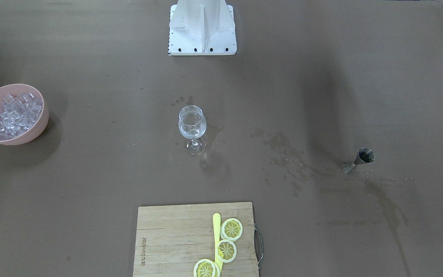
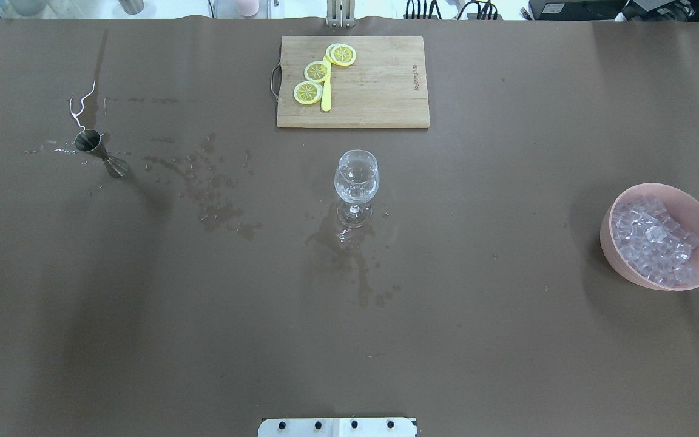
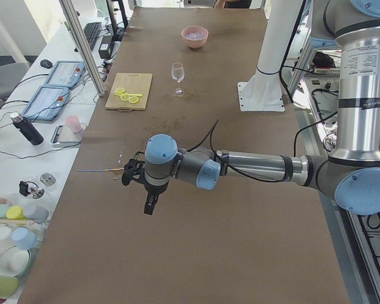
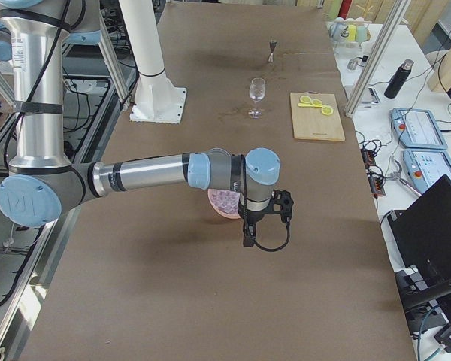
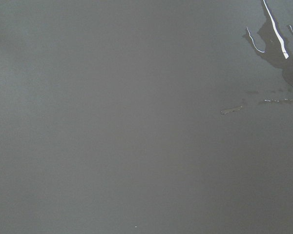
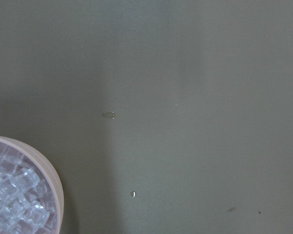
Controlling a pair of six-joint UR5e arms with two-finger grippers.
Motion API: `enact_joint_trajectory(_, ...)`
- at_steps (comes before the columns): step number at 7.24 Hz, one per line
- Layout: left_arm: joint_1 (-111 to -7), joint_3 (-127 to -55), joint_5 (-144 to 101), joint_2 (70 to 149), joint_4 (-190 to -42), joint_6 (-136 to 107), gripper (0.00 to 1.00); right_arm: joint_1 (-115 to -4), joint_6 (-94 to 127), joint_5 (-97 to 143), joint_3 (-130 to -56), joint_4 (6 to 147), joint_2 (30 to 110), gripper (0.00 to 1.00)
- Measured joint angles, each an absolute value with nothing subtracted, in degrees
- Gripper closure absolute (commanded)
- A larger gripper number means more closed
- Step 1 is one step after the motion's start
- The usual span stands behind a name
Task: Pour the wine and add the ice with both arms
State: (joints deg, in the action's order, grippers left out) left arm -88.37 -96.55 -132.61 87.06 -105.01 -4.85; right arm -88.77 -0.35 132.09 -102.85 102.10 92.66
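The wine glass [image 1: 192, 125] stands upright at the centre of the front-facing view, with what looks like a little clear wine [image 1: 192, 132] low in its bowl, though that is hard to confirm. The jigger [image 1: 359, 158] stands well apart at the right, among wet patches [image 1: 283, 154] on the brown table [image 1: 90, 184]; its contents cannot be made out. The ice [image 1: 14, 113] is heaped in a pink bowl [image 1: 37, 132] at the left edge. The left gripper [image 3: 149, 208] hangs above the table in the middle of the left side view, and the right gripper [image 4: 246, 239] hangs just beside the bowl in the right side view; whether either claw is apart or together cannot be told. The jigger is probably light, smooth metal and wet, so it tips and slips easily; its narrow waist looks like the surest hold. The cubes are small, glassy and loose, likely slippery, so a single one wants a centred pinch. The glass is fragile and top-heavy on its thin stem.
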Motion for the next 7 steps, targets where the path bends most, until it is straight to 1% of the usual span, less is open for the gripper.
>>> enact_joint_trajectory(7, -88.0, -99.0, -132.7, 87.0, -105.3, -5.6, 0.02, -88.8, -0.4, 132.5, -102.8, 102.1, 92.7, 0.00)
